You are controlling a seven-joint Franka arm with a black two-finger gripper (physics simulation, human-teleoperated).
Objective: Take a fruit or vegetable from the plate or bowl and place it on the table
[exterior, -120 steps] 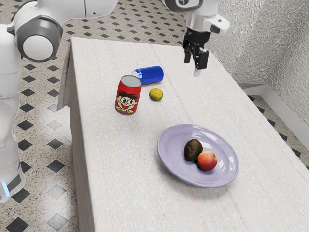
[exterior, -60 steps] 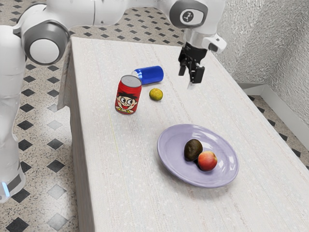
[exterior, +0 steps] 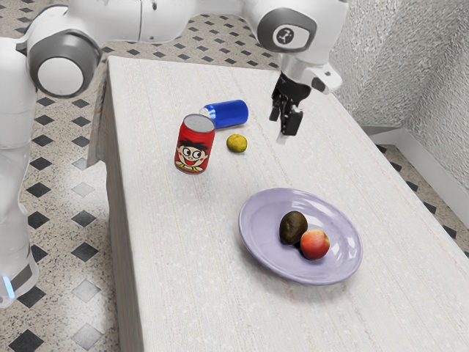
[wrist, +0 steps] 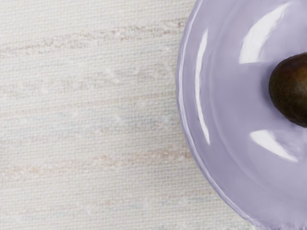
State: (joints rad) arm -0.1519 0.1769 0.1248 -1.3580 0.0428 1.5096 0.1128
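With its fingers parted on nothing, the gripper (exterior: 282, 126) was held above the table (exterior: 183, 242), apart from the plate (exterior: 255, 229). There the avocado (exterior: 293, 226) and apple (exterior: 315, 244) were set, seemingly touching; by a finger lowered too close, the apple could have been rolled. From the exterior view's left, diamond-patterned floor (exterior: 86, 291), pale striped tabletop and rough wall (exterior: 410, 59) were seen.
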